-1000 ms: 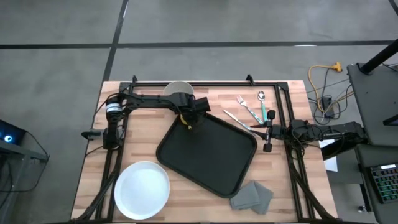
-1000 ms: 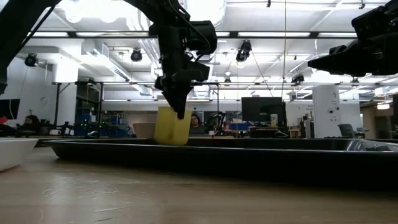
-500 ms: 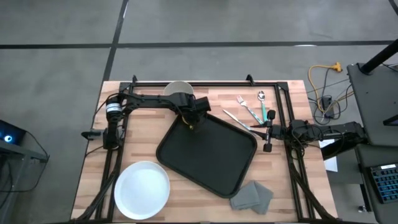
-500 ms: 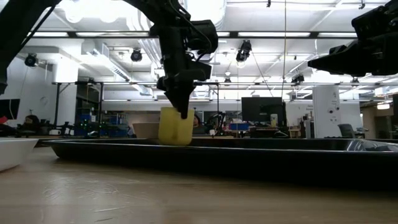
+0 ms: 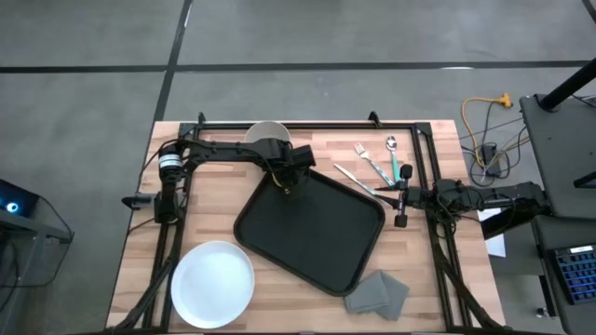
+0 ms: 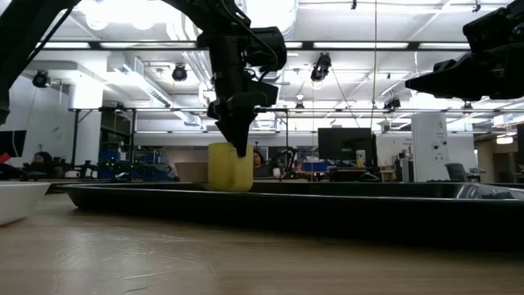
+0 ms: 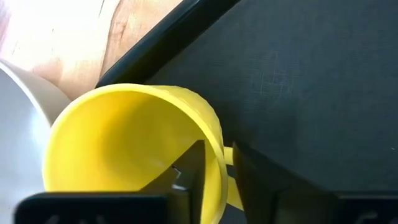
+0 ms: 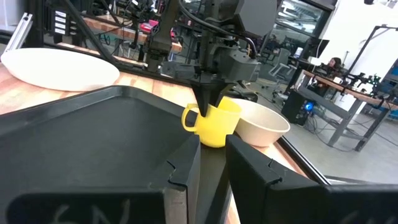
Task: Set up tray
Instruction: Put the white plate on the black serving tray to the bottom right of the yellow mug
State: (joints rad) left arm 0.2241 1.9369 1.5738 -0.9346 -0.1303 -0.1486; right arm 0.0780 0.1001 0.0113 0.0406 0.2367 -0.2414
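Observation:
The black tray (image 5: 312, 228) lies slantwise in the middle of the table. A yellow cup (image 6: 231, 168) stands upright on the tray floor in its far left corner, handle (image 8: 189, 118) toward the tray's inside. My left gripper (image 7: 217, 152) points down over the cup. It is open, one finger inside the cup and one outside, next to the handle. My right gripper (image 8: 213, 162) waits level at the table's right edge, open, with nothing between its fingers. My left gripper comes from above and straddles the cup's wall (image 7: 214, 134) at the rim, beside the handle. A thin gap shows between the outer finger (image 7: 249, 174) and the wall. Whether the inner finger (image 7: 189, 174) touches the wall, I cannot tell. The cup rests on the tray.
A white bowl (image 5: 265, 135) stands just beyond the tray's far left corner, close to the cup. A white plate (image 5: 212, 284) lies at the near left and a grey napkin (image 5: 377, 293) at the near right. A fork, knife and spoon (image 5: 372, 163) lie at the far right.
The yellow cup stood a little tilted in my left gripper. It has since settled upright on the tray floor in the same corner.

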